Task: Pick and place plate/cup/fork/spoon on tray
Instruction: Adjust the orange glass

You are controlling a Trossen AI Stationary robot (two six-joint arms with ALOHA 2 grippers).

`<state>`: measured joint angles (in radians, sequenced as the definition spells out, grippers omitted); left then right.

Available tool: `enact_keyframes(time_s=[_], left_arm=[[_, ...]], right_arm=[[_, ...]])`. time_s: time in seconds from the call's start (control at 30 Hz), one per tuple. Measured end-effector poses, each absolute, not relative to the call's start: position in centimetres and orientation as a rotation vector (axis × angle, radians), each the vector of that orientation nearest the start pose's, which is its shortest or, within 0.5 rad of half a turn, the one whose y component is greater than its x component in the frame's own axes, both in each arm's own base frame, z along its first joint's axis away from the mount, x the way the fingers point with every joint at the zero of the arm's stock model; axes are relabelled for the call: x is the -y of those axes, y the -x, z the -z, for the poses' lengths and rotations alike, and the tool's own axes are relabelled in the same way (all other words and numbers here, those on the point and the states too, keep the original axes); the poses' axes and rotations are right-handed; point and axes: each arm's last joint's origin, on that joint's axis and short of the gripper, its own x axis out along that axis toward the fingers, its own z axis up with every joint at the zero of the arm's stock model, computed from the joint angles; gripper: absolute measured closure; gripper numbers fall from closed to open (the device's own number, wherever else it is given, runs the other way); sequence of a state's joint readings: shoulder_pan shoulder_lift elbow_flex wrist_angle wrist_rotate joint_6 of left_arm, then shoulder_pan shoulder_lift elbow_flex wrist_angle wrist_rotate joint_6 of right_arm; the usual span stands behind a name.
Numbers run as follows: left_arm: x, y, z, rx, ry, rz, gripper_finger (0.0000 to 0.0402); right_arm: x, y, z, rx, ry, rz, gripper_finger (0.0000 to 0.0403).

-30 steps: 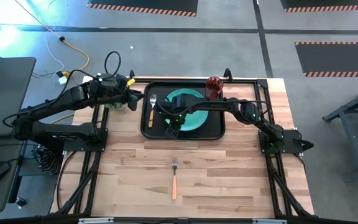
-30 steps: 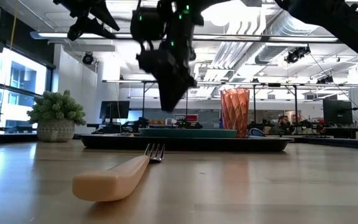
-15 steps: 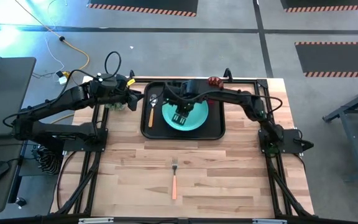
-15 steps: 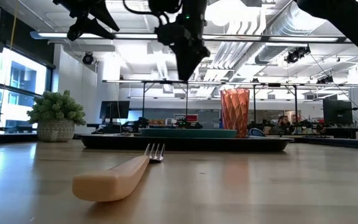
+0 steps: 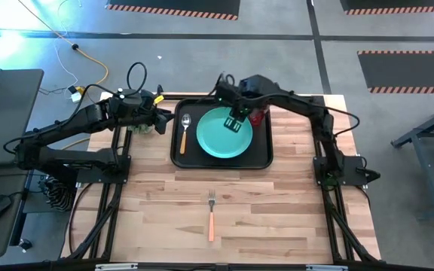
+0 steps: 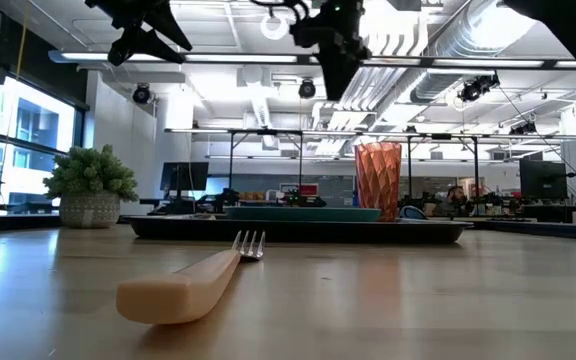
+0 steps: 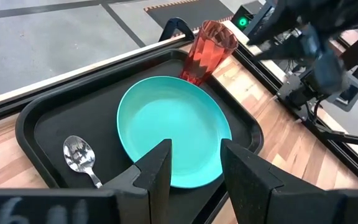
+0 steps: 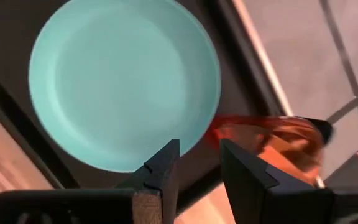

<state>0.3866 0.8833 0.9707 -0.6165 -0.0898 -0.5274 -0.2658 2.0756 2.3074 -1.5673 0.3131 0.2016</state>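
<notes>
The teal plate (image 5: 221, 135) lies flat on the black tray (image 5: 178, 154). The spoon (image 5: 184, 128) lies on the tray left of the plate. The red cup (image 7: 210, 53) stands upright at the tray's far right corner. The fork (image 5: 211, 214) lies on the bare table near the front, tines toward the tray. My right gripper (image 5: 234, 124) hangs open and empty, high above the plate's far right rim, beside the cup (image 8: 272, 140). My left gripper (image 7: 194, 168) is open and empty in the air off the tray's far left corner.
A potted spiky green plant (image 6: 90, 185) stands on the table left of the tray, under my left arm. Bare wood table (image 5: 277, 211) spreads around the fork, in front of the tray.
My right gripper has risen well clear of the tray and gone from the plate's near left side toward the far right, ending above the plate's rim beside the cup. The plate stays flat on the tray.
</notes>
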Motion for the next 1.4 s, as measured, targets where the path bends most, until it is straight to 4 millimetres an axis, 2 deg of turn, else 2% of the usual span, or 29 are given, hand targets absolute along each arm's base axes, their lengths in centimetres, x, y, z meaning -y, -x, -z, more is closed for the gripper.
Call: enact_keyframes(time_s=[0.33,0.6,0.77,0.9,1.13,1.4], left_arm=[[-6.8,-16.1,-34.0,-0.394,0.586,-0.596,0.0273],[-6.8,-16.1,-34.0,-0.393,0.585,-0.601,0.0273],[-6.8,-16.1,-34.0,-0.393,0.584,-0.601,0.0273],[-6.9,-16.1,-34.0,-0.392,0.581,-0.606,0.0273],[-6.9,-16.0,-34.0,-0.387,0.578,-0.624,0.0273],[-6.9,-16.0,-34.0,-0.385,0.586,-0.626,0.0273]], right_arm=[[13.9,-34.5,-38.7,-1.223,-0.176,0.692,0.0297],[16.5,-32.8,-39.2,-1.213,-0.252,0.674,0.0297],[17.8,-32.3,-37.5,-1.271,-0.313,0.685,0.0297],[17.7,-31.6,-36.0,-1.317,-0.331,0.689,0.0297],[17.4,-30.4,-34.9,-1.203,-0.380,0.645,0.0297],[17.2,-29.4,-33.1,-1.160,-0.419,0.609,0.0297]])
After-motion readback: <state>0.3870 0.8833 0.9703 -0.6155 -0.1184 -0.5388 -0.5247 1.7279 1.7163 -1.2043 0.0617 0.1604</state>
